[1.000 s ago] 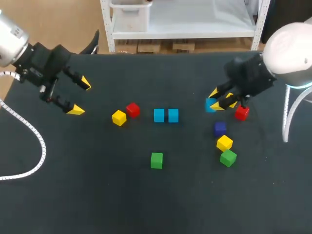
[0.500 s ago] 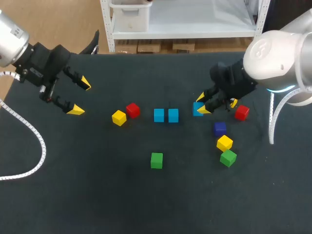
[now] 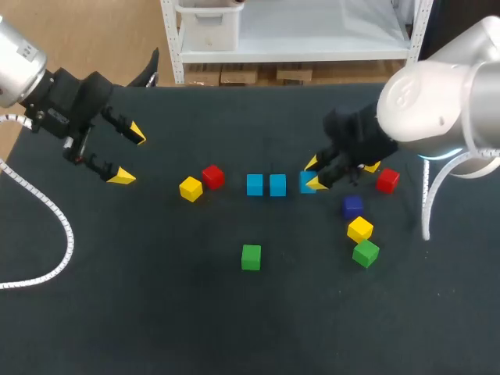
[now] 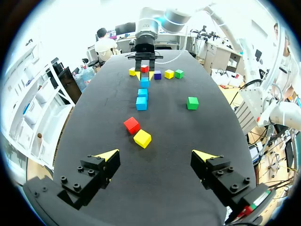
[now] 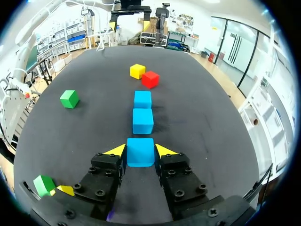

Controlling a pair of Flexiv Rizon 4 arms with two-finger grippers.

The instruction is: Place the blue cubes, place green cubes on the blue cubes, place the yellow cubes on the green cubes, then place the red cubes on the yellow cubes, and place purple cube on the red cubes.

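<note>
The right tool (image 5: 140,149) is closed on a blue cube (image 3: 305,182), with both fingers pressed against its sides, near the middle of the table (image 3: 156,312). This cube is lined up just beside two more blue cubes (image 3: 277,184). Beyond them, toward the left edge, a red cube (image 3: 212,176) and a yellow cube (image 3: 190,188) are seen. A purple cube (image 3: 352,206) lies near the tool. The left tool (image 3: 129,155) is held open above the table's left side.
</note>
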